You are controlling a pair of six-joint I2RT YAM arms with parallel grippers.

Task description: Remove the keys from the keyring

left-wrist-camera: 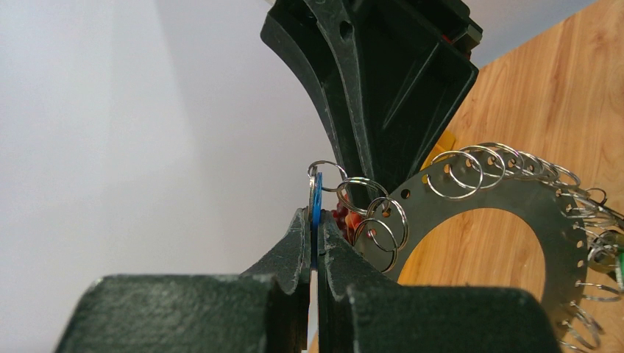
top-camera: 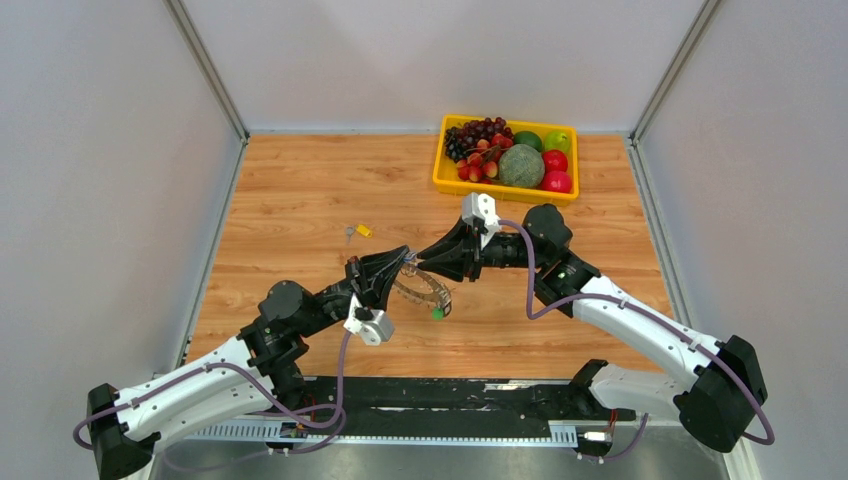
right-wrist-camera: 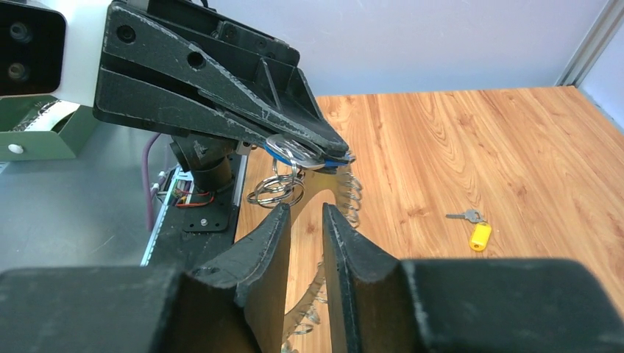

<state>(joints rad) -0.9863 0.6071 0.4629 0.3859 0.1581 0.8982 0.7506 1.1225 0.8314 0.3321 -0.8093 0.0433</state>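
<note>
The keyring, a flat dark grey ring fringed with silvery loops, stands tilted up above the table between both grippers. My left gripper is shut on a blue key head that hangs from one loop at the ring's rim. My right gripper faces it from the other side with its jaws a little apart; the ring's rim shows just past the gap, not pinched. A green key hangs at the ring's low side. A yellow-headed key lies loose on the wood.
A yellow basket of fruit stands at the back right of the wooden table. Grey walls close in the left, right and back. The arms' black base rail runs along the near edge.
</note>
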